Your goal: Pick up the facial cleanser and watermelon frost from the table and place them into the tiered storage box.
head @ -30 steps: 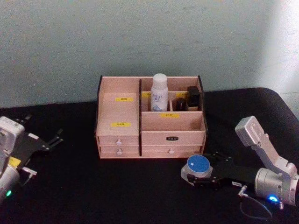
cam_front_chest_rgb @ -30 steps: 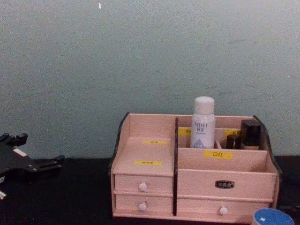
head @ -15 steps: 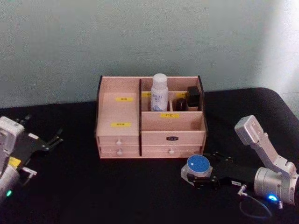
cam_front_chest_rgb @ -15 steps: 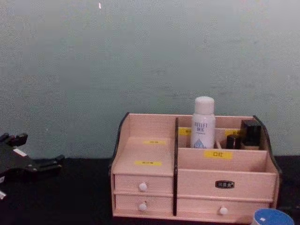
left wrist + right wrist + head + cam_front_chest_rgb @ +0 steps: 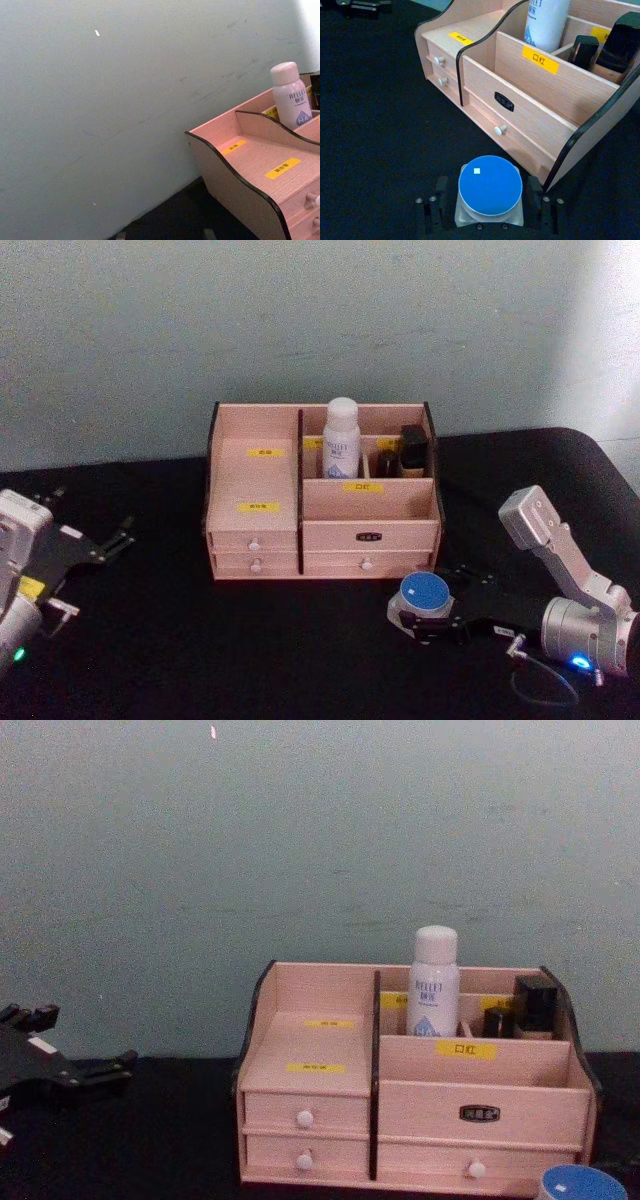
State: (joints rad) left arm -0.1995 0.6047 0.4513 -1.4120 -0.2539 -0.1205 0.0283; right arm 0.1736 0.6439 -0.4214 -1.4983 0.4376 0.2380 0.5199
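The tiered storage box (image 5: 370,535) (image 5: 480,1115) (image 5: 535,95) (image 5: 240,170) stands mid-table against the wall. A white bottle with a blue-printed label (image 5: 341,435) (image 5: 434,982) (image 5: 547,20) (image 5: 290,95) stands upright in its back compartment. A small jar with a round blue lid (image 5: 423,592) (image 5: 490,186) (image 5: 582,1184) sits low in front of the box's right drawers. My right gripper (image 5: 425,612) (image 5: 489,200) is open around it, one finger on each side. I cannot tell which of the two is the cleanser and which the watermelon frost. My left gripper (image 5: 118,533) (image 5: 110,1068) rests open at the far left, holding nothing.
Small dark containers (image 5: 412,452) (image 5: 620,42) fill the box's back right compartment. The black table (image 5: 180,640) has free room left of and in front of the box. A cable loop (image 5: 545,685) lies by the right arm. A pale wall rises right behind the box.
The right arm has edged very slightly left with the blue-lidded jar still between its fingers. The left arm, the box and the white bottle have not moved.
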